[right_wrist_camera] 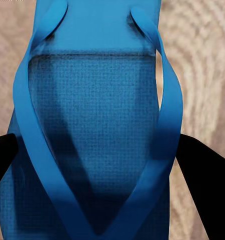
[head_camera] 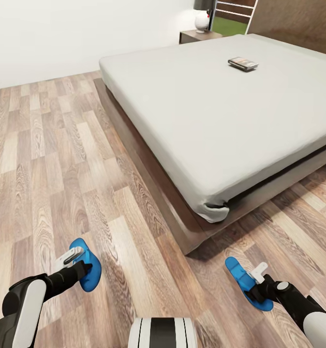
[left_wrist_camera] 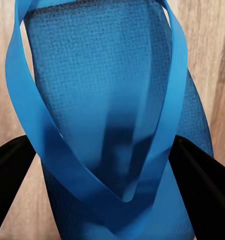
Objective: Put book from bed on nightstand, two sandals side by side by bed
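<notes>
At the bottom left of the head view, the left gripper (head_camera: pixel 80 267) holds one blue sandal (head_camera: pixel 89 270) above the wood-plank floor (head_camera: pixel 61 159). In the left wrist view this left sandal (left_wrist_camera: pixel 112 100) runs lengthwise between the two black fingers (left_wrist_camera: pixel 10 175), its sole held off the planks and its strap (left_wrist_camera: pixel 27 115) rising in a V between them. One finger sits at each long edge of the sole, holding it.

At the bottom right of the head view, the right gripper (head_camera: pixel 259 285) holds the second sandal (head_camera: pixel 245 282), also off the floor and well apart from the first. In the right wrist view this right sandal (right_wrist_camera: pixel 97 130) likewise lies between the black fingers (right_wrist_camera: pixel 202 170), one at each side of the sole, the strap's point nearest the camera.

Beyond both sandals, the corner of the bed (head_camera: pixel 182 227) juts toward the lower centre, its dark wooden frame carrying a pale mattress. The book (head_camera: pixel 243 63) lies flat on the mattress toward the upper right, well apart from both arms. In the far upper centre, the nightstand (head_camera: pixel 196 35) stands beside the bed, bearing a lamp (head_camera: pixel 202 14) with a white round base.
</notes>
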